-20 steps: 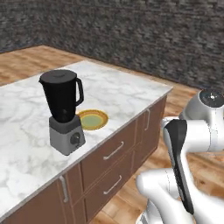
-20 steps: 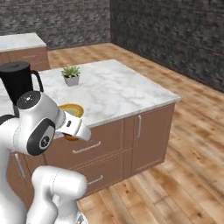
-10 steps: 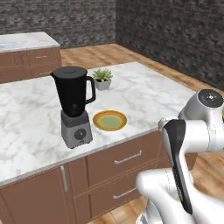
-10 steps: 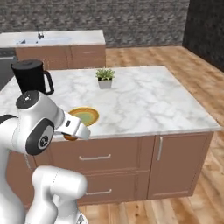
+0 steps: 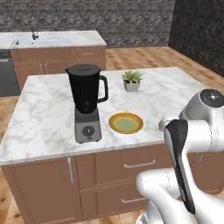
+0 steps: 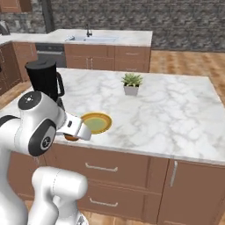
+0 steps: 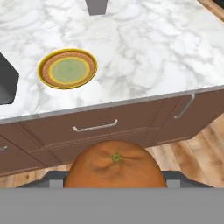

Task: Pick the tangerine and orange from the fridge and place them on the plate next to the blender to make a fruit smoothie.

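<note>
Holding an orange fruit (image 7: 115,171) clamped btwn the gripper (image 7: 114,176) fingers, you're sitting short of the counter (image 7: 144,48). Plate (image 7: 67,68) is lying ahead & left of the fingers, w/ blender (image 5: 86,103) just beside it.

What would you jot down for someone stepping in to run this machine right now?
Pincer: shut on an orange fruit, held out in front of the island's drawers, short of the marble top.
Plate: empty, on the island right beside the blender; a small potted plant stands behind it.
Done: one fruit fetched.
Left: set it on the plate, then get the second fruit.
</note>
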Robot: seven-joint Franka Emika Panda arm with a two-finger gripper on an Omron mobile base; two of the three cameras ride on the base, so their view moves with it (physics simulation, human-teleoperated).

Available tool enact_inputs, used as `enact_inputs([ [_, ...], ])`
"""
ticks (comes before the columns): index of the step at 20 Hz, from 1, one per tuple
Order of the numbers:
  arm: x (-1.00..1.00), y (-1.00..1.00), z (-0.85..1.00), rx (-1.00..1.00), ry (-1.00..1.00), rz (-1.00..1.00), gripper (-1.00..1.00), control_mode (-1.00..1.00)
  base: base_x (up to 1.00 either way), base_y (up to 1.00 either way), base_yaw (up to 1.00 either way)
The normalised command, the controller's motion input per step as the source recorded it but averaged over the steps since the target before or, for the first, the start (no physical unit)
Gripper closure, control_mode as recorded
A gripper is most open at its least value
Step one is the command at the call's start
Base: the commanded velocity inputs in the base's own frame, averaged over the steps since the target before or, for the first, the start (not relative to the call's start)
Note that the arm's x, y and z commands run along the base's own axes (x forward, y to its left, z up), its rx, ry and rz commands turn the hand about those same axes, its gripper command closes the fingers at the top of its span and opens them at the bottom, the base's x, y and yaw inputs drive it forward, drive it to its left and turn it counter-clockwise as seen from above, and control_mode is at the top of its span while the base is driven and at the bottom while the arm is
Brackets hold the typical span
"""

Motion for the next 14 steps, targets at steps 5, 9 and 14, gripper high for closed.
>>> enact_inputs([
  [5, 0.0, 0.0, 0.0, 0.0, 0.0, 0.0, 1.0, 1.0, 0.61, -0.11, 0.43],
  [9, 0.21, -0.1, -0.61, 0.01, 0.03, 0.11, 1.0, -1.0, 0.11, -0.09, 0.06],
  [14, 0.65, -0.04, -0.76, 0.0, 0.07, 0.13, 1.0, -1.0, 0.0, 0.0, 0.0],
])
